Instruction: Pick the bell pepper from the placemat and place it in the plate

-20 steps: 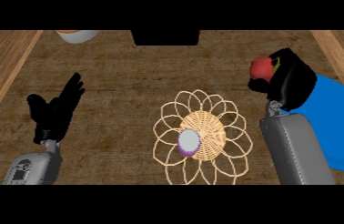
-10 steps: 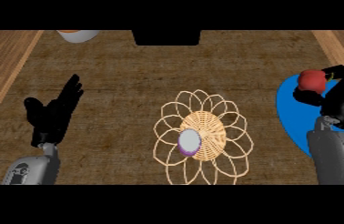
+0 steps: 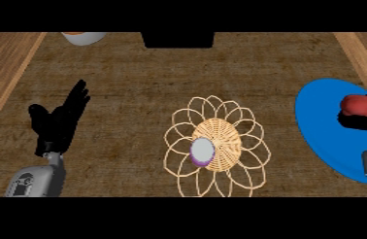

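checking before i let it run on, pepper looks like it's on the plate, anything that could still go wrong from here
1. The red bell pepper is over the blue plate's inner part, cut by the view's edge; if it is not settled, it might roll off that side unseen.
2. Only a dark sliver shows beside the pepper, probably the right hand; whether it has let go cannot be told, so pulling back could drag the pepper.
3. The left hand rests open at the left, away from everything: little risk there.

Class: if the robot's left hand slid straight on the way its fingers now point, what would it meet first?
Probably nothing nearby: the left hand points up and slightly right, over bare mat toward the white bowl at the far edge; height is unclear.
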You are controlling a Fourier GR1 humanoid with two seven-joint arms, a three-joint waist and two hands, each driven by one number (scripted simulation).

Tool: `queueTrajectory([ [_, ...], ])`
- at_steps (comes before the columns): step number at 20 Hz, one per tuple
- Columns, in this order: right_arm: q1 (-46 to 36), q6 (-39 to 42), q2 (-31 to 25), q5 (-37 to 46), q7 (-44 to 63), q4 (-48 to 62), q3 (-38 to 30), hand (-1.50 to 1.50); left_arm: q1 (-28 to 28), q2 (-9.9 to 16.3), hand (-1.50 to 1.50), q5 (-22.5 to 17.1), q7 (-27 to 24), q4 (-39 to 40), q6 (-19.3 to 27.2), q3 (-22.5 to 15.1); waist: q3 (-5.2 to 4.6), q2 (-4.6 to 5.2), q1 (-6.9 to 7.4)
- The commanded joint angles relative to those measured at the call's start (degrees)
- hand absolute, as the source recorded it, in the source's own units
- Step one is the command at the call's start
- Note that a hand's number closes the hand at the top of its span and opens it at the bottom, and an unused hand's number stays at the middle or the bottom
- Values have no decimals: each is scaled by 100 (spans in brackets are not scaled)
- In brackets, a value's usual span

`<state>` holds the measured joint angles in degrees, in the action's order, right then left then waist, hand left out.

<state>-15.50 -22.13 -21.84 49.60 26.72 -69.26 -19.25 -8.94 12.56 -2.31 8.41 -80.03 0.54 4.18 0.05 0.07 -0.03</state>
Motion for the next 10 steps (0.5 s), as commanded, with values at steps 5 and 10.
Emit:
queueTrajectory([
  [5, -133, 232, -306, -1241, -1898, 1394, -476, -150, -154, -215, 0, 168, -426, 569, 67, -11, 0, 10, 20],
  [10, -11, -248, -128, -1319, -2453, 417, -383, -150, -98, -6, 0, 84, 12, 103, -13, 80, -5, -20, -16],
])
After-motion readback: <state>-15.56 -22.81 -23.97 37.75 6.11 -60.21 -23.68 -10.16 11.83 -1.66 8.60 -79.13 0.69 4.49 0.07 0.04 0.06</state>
